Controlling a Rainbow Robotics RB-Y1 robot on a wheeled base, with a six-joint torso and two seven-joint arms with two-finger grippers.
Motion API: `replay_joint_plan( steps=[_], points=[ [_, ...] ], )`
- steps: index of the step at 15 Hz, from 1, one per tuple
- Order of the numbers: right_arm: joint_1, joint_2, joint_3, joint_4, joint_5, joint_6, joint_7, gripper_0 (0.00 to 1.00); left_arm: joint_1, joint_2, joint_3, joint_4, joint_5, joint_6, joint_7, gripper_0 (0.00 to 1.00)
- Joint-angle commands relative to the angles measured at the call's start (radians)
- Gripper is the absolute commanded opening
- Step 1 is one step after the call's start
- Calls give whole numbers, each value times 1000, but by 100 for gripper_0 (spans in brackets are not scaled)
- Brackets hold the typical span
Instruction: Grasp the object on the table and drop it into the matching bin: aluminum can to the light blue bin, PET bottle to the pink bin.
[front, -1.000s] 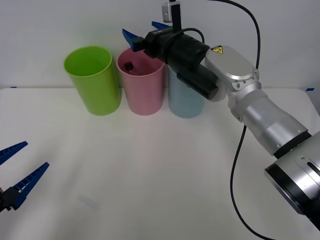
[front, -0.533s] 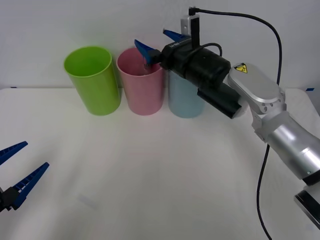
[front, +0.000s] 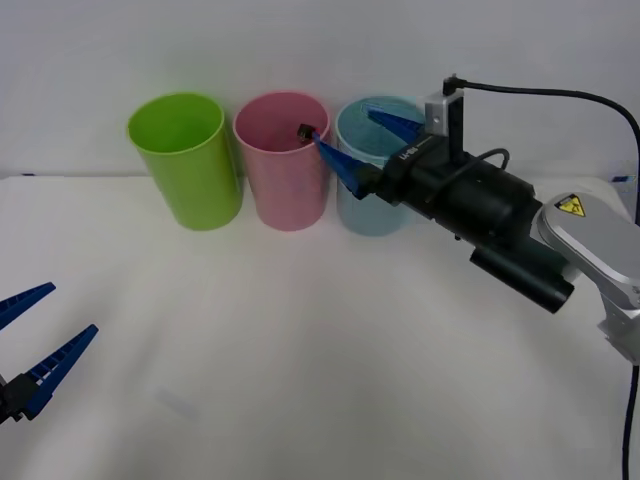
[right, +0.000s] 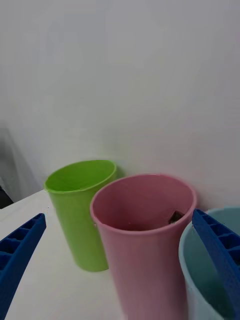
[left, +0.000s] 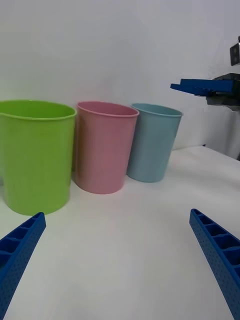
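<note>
Left gripper (front: 35, 345) parked lower left of frame over the white worktop (front: 300, 340), jaws spread, empty. Upper row left to right: lime green bin (front: 185, 160), pink bin (front: 282, 170) with PET bottle (front: 305, 131) inside, black cap at rim, light blue bin (front: 365, 205). Right gripper (front: 365, 145) in front of the blue bin's rim, jaws released, empty.

- Three bins across the upper middle of the front view: one lime green bin (front: 186, 158), one pink bin (front: 284, 158), one light blue bin (front: 368, 200).
- One PET bottle (front: 305, 131), inside the pink bin.
- Two grippers: right gripper (front: 349, 140), left gripper (front: 38, 334).
- One table (front: 300, 350).
</note>
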Motion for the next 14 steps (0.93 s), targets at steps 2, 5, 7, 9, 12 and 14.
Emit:
replay_joint_plan(
  steps=[2,5,7,9,12,14],
  points=[
    [198,-82,-66,-151,-14,-9,36,100,0,0,0,0,0,0,0,100],
    [299,-84,-121,-188,-11,-60,71,100,0,0,0,0,0,0,0,100],
    [369,-64,-167,-188,-7,-107,168,100,0,0,0,0,0,0,0,100],
    [432,-62,-187,-195,-7,-126,240,100,0,0,0,0,0,0,0,100],
    [537,-50,-242,-199,-7,-163,360,100,0,0,0,0,0,0,0,100],
    [607,-27,-301,-195,-3,-224,421,100,0,0,0,0,0,0,0,100]
  ],
)
